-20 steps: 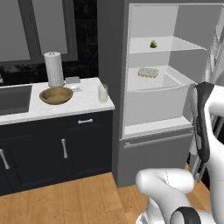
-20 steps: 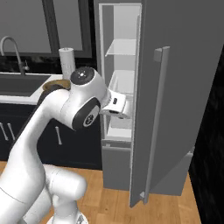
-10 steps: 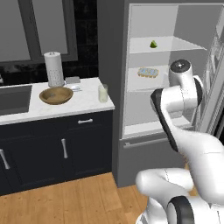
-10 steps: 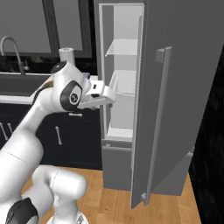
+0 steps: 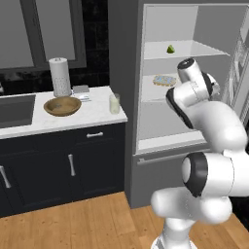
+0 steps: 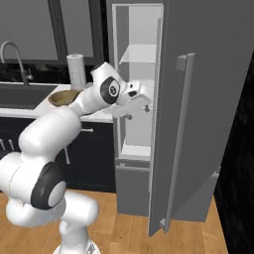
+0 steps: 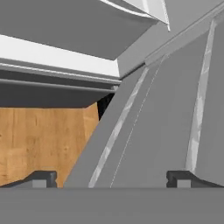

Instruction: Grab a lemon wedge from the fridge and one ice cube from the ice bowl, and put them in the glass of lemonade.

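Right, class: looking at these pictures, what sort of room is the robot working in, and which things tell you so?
A kitchen, most likely a home one. A tall grey fridge stands open with white shelves, beside a white counter over dark navy cabinets, and a dark sink basin is set into that counter.

Lemon wedge (image 5: 170,49) sits on open fridge's (image 5: 214,29) top shelf.

The fridge (image 5: 165,141) is standing open, with the lemon wedge (image 5: 170,49) lying on its top shelf. The white arm (image 5: 204,116) is rising before the shelves, partly covering a food tray (image 5: 162,80).
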Motion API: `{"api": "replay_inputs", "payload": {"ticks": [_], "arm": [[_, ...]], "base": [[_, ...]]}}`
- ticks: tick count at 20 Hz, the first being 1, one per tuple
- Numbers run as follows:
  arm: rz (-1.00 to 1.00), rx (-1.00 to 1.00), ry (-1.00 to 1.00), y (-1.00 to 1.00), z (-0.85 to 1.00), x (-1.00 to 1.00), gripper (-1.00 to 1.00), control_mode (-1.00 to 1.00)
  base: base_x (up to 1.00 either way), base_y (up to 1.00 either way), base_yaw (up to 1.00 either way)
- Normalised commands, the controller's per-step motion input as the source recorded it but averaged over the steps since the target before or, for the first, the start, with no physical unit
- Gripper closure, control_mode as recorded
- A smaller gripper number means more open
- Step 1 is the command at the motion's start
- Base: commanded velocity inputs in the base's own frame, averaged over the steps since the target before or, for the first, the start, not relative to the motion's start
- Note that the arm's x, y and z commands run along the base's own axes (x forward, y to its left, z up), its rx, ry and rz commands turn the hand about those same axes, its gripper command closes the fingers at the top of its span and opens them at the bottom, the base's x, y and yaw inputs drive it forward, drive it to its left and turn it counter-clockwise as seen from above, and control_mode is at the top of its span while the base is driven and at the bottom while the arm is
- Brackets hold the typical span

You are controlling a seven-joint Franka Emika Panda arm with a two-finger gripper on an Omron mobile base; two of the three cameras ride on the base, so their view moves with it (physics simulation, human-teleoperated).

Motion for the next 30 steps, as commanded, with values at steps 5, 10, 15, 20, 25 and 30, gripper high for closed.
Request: {"api": "replay_inputs", "payload": {"ticks": [5, 10, 15, 20, 25, 30], "arm": [[0.0, 0.0, 0.2, -1.0, -0.21, 0.34, -1.0, -1.0], [-0.02, 0.0, 0.19, -1.0, -0.32, -0.09, -1.0, -1.0], [-0.06, 0.0, 0.01, -1.0, -0.3, -0.8, -1.0, -1.0], [-0.02, -0.09, -0.27, -0.02, -0.05, -0.95, -1.0, -1.0], [0.0, -0.03, -0.53, 1.0, 0.01, -0.42, -1.0, -1.0], [-0.02, 0.03, -0.51, 1.0, 0.01, -0.27, -1.0, -1.0]], "base": [[0.0, 0.0, 0.0], [0.0, 0.0, 0.0], [0.0, 0.0, 0.0], [0.0, 0.0, 0.0], [0.0, 0.0, 0.0], [0.0, 0.0, 0.0]]}}
